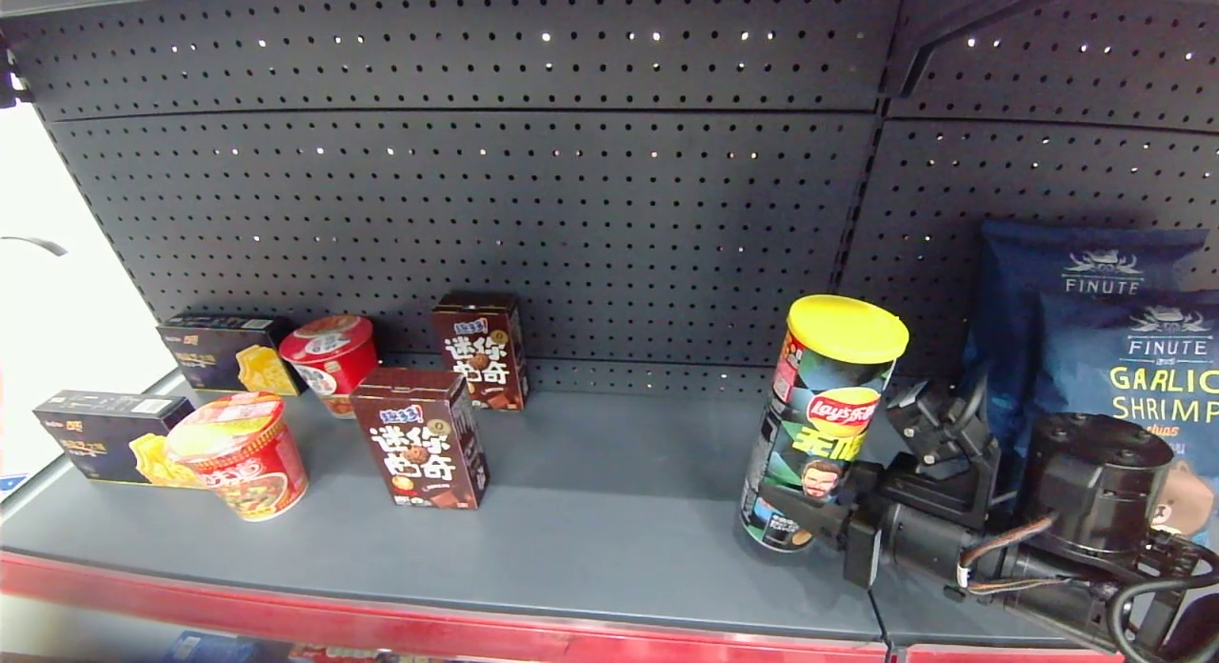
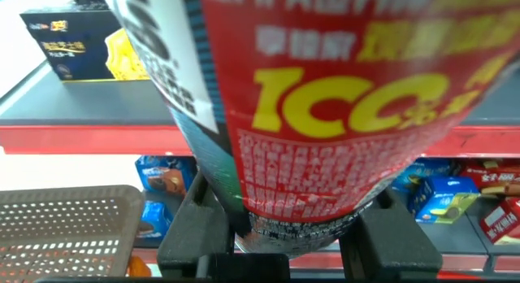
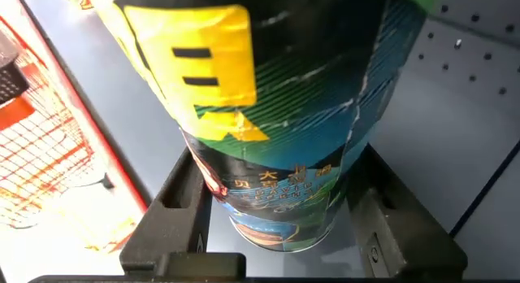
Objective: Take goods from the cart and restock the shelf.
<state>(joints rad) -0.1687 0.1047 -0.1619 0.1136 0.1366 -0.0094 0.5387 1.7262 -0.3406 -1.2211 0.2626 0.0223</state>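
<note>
Yellow-lidded and wrapped in green and black, the chips can (image 1: 824,425) stands on the right part of the grey shelf (image 1: 609,511), just left of the blue snack bags (image 1: 1124,358) and well apart from the goods on the left. The right gripper (image 1: 800,512) is clamped low on it, one finger on each side near the base, as the right wrist view confirms (image 3: 280,210). That low grip probably keeps the tall can steady while it is set down in the open gap. The can leans slightly, and I cannot tell whether its base rests flat on the shelf; the near finger crosses the can above its bottom edge and the far finger is hidden behind the can. The left gripper (image 2: 284,234) is closed on a second item, a red tube (image 2: 325,112) with yellow lettering, held out in front of the shelf's red front edge, likely waiting its turn. Its top is cut off, so its lid and full height are unknown. Below it shows a perforated grey basket (image 2: 65,226), perhaps part of the cart. On the left, two brown boxes (image 1: 424,439), two cup noodles (image 1: 243,453) and two black boxes (image 1: 105,434) sit in pairs, one behind the other, which suggests rows by product.
</note>
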